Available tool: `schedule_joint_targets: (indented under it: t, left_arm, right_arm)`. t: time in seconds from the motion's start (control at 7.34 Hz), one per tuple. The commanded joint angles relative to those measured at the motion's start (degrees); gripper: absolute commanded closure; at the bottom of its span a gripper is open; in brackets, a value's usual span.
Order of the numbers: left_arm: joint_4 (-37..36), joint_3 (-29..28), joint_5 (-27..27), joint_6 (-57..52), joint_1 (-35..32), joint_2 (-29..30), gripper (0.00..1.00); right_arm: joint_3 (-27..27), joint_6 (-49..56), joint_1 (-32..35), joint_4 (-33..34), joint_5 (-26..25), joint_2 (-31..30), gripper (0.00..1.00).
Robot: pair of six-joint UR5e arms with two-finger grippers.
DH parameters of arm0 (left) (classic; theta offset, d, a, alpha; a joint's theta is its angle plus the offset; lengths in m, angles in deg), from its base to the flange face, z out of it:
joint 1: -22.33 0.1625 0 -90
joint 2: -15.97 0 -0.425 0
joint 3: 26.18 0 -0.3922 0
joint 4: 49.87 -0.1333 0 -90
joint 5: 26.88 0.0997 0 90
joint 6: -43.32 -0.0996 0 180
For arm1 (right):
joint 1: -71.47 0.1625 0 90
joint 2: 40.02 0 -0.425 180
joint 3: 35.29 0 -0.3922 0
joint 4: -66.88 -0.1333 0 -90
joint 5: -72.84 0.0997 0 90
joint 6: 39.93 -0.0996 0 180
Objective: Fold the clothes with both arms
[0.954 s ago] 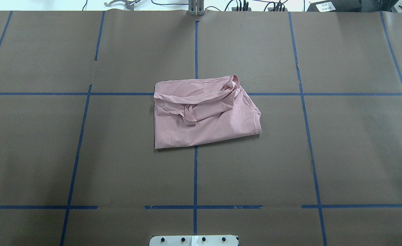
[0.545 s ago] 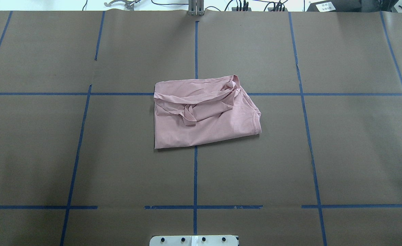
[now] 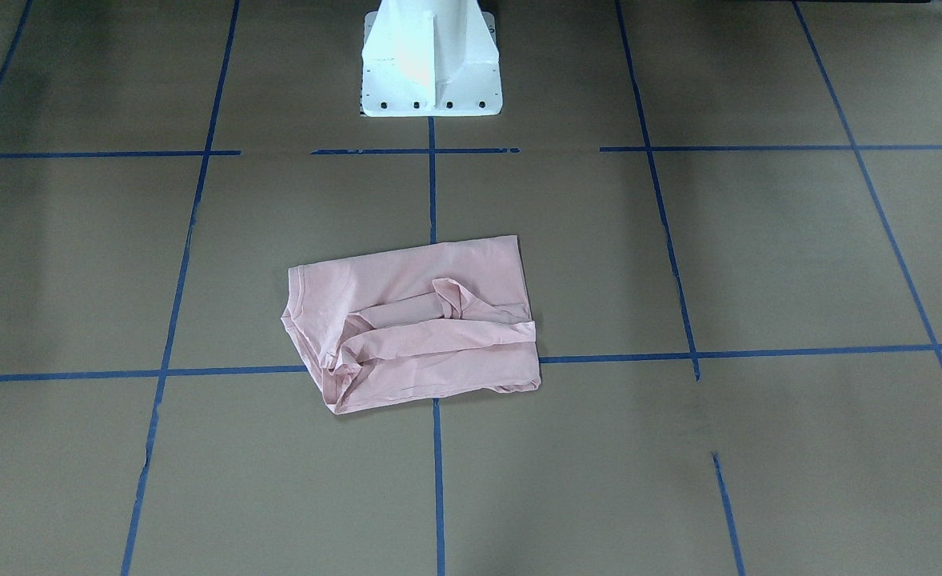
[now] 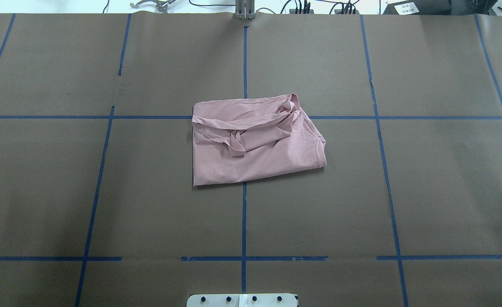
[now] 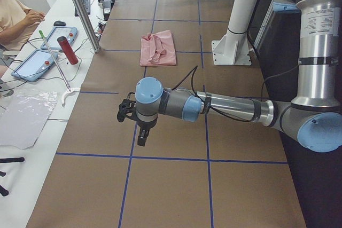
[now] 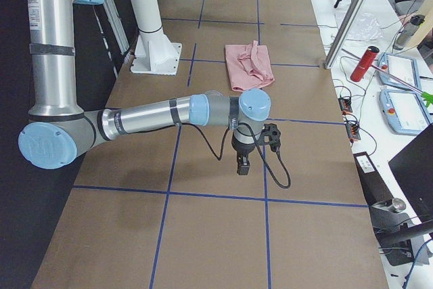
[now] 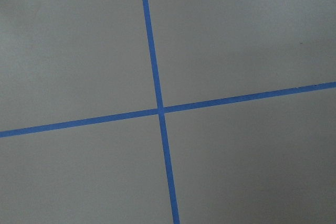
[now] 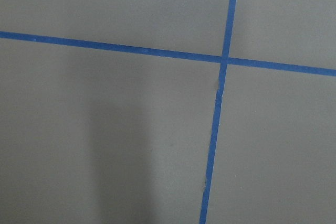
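Surface: table [image 4: 425, 192] covered in brown paper, ruled into rectangles by blue tape lines [image 4: 244, 213]; white pedestal [image 3: 429, 64] at the robot's edge
T-shirt [image 4: 255, 145]: pale pink, folded into a rough rectangle, plain side up, with a sleeve and hems bunched on its top layer; it lies about midway between the two ends of the table, over a tape crossing, touched by neither arm
Left arm [image 5: 230, 108]: stretched well above the table towards its left end
Left gripper [image 5: 142, 141]: black, pointing down above the brown paper beside a tape line, well apart from the T-shirt; cannot tell how its jaws stand
Right arm [image 6: 145, 118]: stretched well above the table towards the right end
Right gripper [image 6: 242, 168]: black, pointing down above the paper, well apart from the T-shirt; jaw state cannot be told
Wrist views: each shows only brown paper and one tape crossing
Beyond the operators' edge: white bench [image 5: 32, 116] bearing a red cylinder [image 5: 68, 50]; a seated person [image 5: 12, 14] at its far end
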Motion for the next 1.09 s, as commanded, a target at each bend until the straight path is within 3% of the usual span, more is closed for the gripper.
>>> schedule_joint_targets:
  t: [0.0, 0.95]
  left_arm:
    - [0.12, 0.61, -1.8, -0.1, -0.08, -0.15, 0.0]
    - [-2.17, 1.41, -1.8, -0.36, -0.16, -0.06, 0.0]
  right_arm:
    - [0.04, 0.09, -0.12, 0.0, -0.01, 0.0, 0.0]
    - [0.22, 0.18, -0.56, -0.44, -0.01, -0.09, 0.0]
